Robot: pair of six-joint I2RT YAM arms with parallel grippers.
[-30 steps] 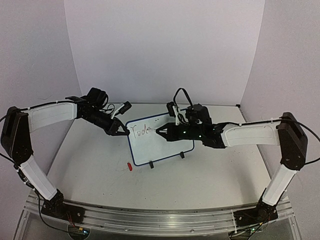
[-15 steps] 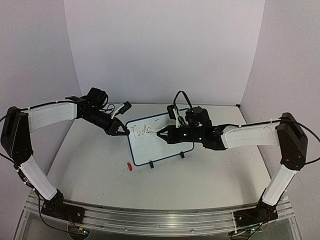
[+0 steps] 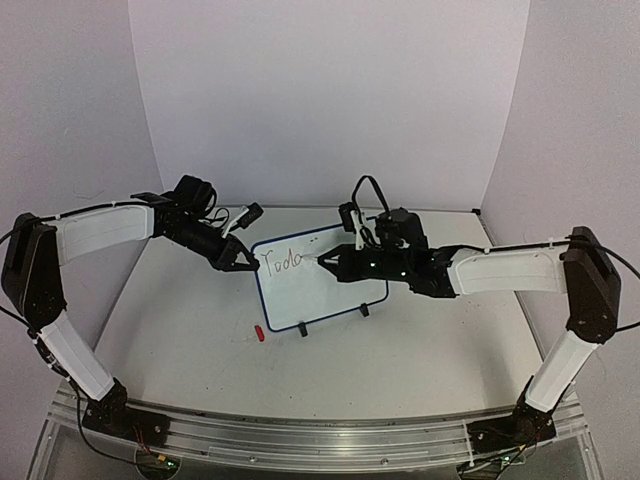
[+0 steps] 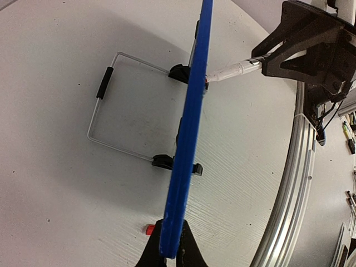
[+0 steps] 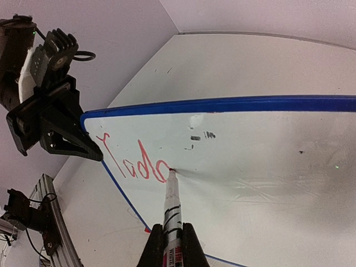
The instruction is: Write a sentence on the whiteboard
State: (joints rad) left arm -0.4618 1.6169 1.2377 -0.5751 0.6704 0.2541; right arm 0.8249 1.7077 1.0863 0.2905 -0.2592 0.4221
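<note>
Where your two arms meet, near the middle of the table (image 3: 430,350), the whiteboard (image 3: 330,292) stands up on its two little black feet (image 3: 303,329). A thin blue frame runs all the way round it. On the top left part of its white face you can see the red-brown letters of the sentence (image 3: 282,262). Only one short word is there, and it reads like "Toda".

In your right wrist view the tip of the marker (image 5: 171,203) touches the board just to the right of the last letter. Your right gripper (image 5: 169,245) is pinching the marker, with one finger on each side of its body. In the top view this arm reaches in from the right, across the front of the board.

Your left gripper (image 3: 243,262) is pinching the left edge of the board. In your left wrist view the blue edge runs straight down between the two black fingers (image 4: 189,250).

A thin wire stand (image 4: 104,82) lies on the table behind the board. A small red thing (image 3: 258,333) lies on the table just in front of the board's left corner. I cannot tell what it is.
</note>
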